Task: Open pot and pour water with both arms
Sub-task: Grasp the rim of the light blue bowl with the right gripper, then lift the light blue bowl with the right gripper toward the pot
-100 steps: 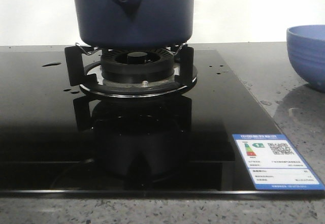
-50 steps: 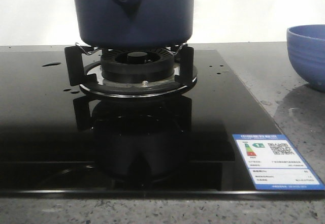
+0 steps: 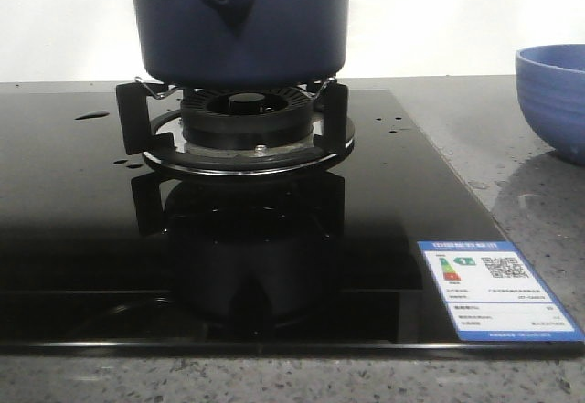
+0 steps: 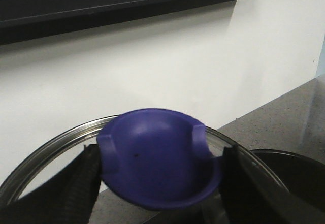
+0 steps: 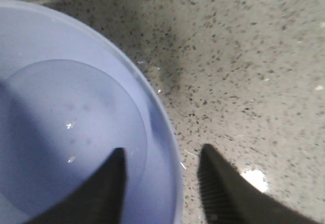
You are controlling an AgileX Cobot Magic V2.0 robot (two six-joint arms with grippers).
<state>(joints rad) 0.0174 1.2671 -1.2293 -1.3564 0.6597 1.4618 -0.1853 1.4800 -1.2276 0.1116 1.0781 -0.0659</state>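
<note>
The navy pot (image 3: 239,19) stands on the gas burner (image 3: 247,115), its handle mount with the round hole facing me; its top is out of view. Water drops (image 3: 91,115) lie on the black glass hob. Neither gripper shows in the front view. In the left wrist view my left gripper (image 4: 160,178) is shut on the blue knob (image 4: 157,155) of a glass lid with a steel rim (image 4: 45,150), held up before the white wall. In the right wrist view my right gripper (image 5: 160,183) is open, its jaws astride the rim of the light blue bowl (image 5: 66,122).
The blue ribbed bowl (image 3: 553,101) stands on the speckled grey counter (image 3: 539,202) at the far right. A blue-and-white label (image 3: 498,289) is stuck on the hob's near right corner. A glossy wet patch (image 5: 254,180) lies on the counter beside the bowl.
</note>
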